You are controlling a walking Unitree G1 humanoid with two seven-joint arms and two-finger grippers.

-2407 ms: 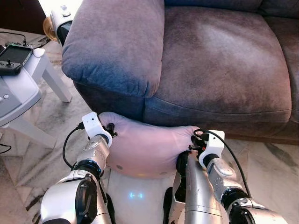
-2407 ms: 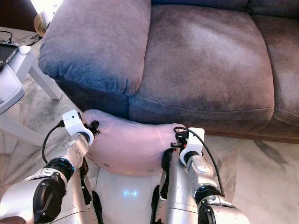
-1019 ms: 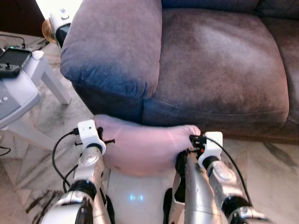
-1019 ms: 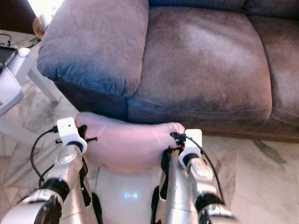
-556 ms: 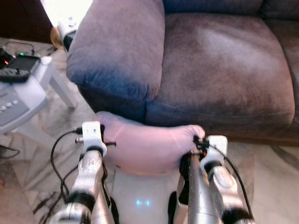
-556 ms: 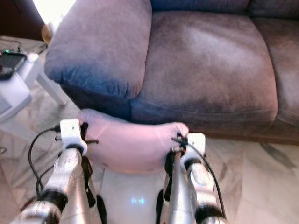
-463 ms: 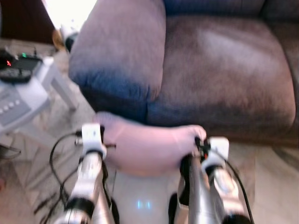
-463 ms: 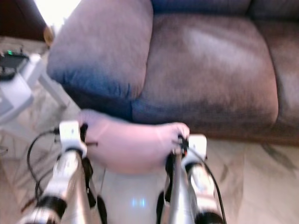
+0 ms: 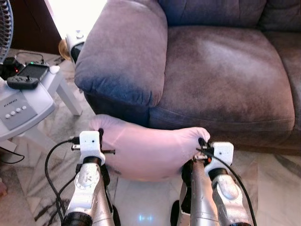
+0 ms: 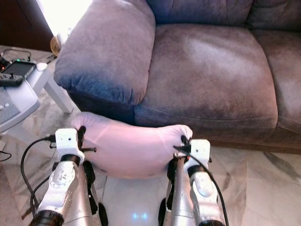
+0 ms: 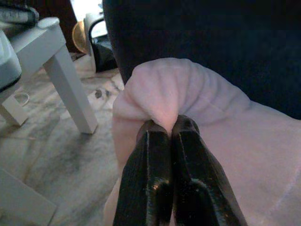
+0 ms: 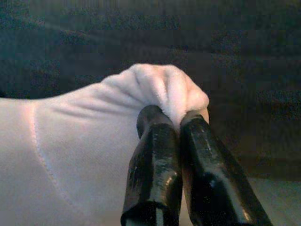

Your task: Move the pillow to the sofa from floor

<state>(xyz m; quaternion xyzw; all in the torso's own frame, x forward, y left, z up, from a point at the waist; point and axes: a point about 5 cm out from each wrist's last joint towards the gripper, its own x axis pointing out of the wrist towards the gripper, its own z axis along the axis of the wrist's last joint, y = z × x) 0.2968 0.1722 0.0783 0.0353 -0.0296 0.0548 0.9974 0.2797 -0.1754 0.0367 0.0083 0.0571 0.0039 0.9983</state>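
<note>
A pale pink pillow (image 9: 146, 148) hangs between my two arms, in front of the grey-brown sofa (image 9: 221, 70) and below its seat edge. My left gripper (image 11: 167, 128) is shut on a pinched fold at the pillow's left corner (image 11: 164, 94). My right gripper (image 12: 173, 117) is shut on a bunched fold at the pillow's right corner (image 12: 164, 84). From the head views both wrists (image 9: 91, 143) (image 9: 217, 153) sit at the pillow's two ends, their black fingers partly visible at the corners. The sofa seat cushion (image 10: 207, 70) lies just beyond and above the pillow.
The sofa's padded armrest (image 9: 122, 52) overhangs the pillow's left end. A white side table (image 9: 28, 101) with a handheld console (image 9: 26, 77) stands at the left on the marble floor (image 9: 277, 179). A fan's edge (image 9: 4, 28) shows at the far left.
The whole view has tilted up and steadied from a blur, showing more of the sofa back. Both grippers keep their hold; the pillow sits a little higher against the sofa front.
</note>
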